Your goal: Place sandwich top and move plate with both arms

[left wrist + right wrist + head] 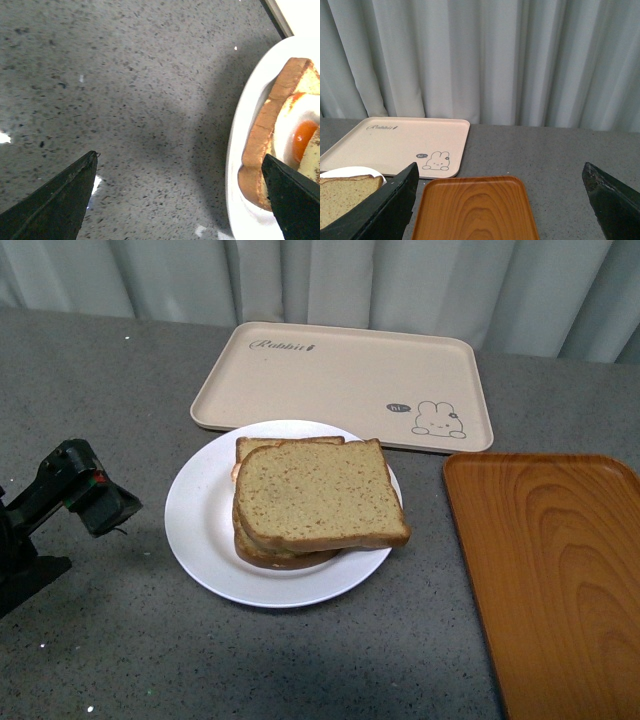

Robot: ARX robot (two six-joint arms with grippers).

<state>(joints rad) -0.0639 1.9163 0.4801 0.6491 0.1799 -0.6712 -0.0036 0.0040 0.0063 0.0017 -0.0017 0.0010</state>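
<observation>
**A:** How did the left gripper (pixel 179 156) stand?

**B:** Its fingers (pixel 55 205) were spread wide and held nothing, with bare speckled grey tabletop (pixel 125 75) under the gap. It sat low near the table's left edge, beside the plate (pixel 200 520) but apart from it in the front view.

**A:** And the right gripper (pixel 500 167)?

**B:** It was spread too, and empty. Its camera faced the table's far edge and the pale curtain (pixel 485 60) behind it.

**A:** Where was the sandwich top (pixel 320 495)?

**B:** It lay flat on the stack, on the plate at the middle of the tabletop. It sat slightly askew, so a corner of the lower bread slice (pixel 260 145) showed at the far left. The left wrist view caught a fried egg (pixel 305 137) between the slices.

**A:** What lay farther out?

**B:** A beige rabbit tray (pixel 340 380) lay along the far edge, just beyond the plate. A wood-grain tray (pixel 550 560) lay toward the right edge, running down to the near right corner. It was apart from the plate.
</observation>
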